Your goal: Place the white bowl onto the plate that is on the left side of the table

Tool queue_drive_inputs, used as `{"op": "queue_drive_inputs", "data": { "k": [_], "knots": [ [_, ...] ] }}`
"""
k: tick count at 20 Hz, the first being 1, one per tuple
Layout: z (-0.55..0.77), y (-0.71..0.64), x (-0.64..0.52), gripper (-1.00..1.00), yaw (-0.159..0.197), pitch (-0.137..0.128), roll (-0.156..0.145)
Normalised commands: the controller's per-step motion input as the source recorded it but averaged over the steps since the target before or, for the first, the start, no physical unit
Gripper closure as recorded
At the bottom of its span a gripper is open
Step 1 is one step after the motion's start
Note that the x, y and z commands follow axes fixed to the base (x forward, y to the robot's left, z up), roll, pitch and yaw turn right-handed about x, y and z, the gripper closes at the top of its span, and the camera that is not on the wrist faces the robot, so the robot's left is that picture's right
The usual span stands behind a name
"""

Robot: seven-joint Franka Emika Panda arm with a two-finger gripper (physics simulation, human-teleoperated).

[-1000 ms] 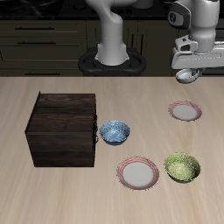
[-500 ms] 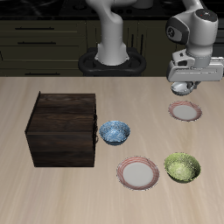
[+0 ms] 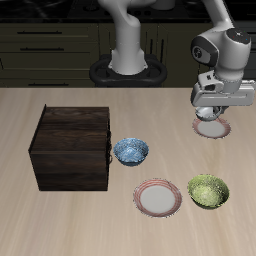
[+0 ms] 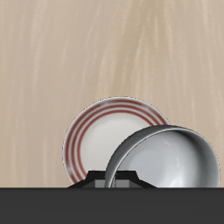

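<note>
Our fingers pinch the rim of the small glossy whitish-grey bowl (image 3: 209,113), holding it in the gripper (image 3: 211,106) just above the round pale plate with pinkish-red rim (image 4: 98,133). Bare tabletop surrounds that plate on every side; the green speckled bowl (image 3: 208,191) sits nearer the table's front edge, well apart. In the wrist view the bowl covers part of the plate, and the fingertips themselves show at the bottom edge.
</note>
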Motion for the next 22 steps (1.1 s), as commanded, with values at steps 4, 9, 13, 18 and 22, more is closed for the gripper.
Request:
{"op": "queue_drive_inputs", "data": {
  "k": [4,9,13,18,22],
  "knots": [
    [-0.34,0.26,-0.13,1.00,0.026,0.026,0.034],
    [-0.15,0.14,-0.07,1.00,0.026,0.000,0.028],
    [-0.24,-0.10,0.13,1.00,0.018,0.024,-0.036],
    [-0.03,-0.16,0.16,-1.00,-0.015,0.030,-0.061],
    [-0.08,0.02,0.08,-1.00,-0.014,0.011,0.005]
  ]
}}
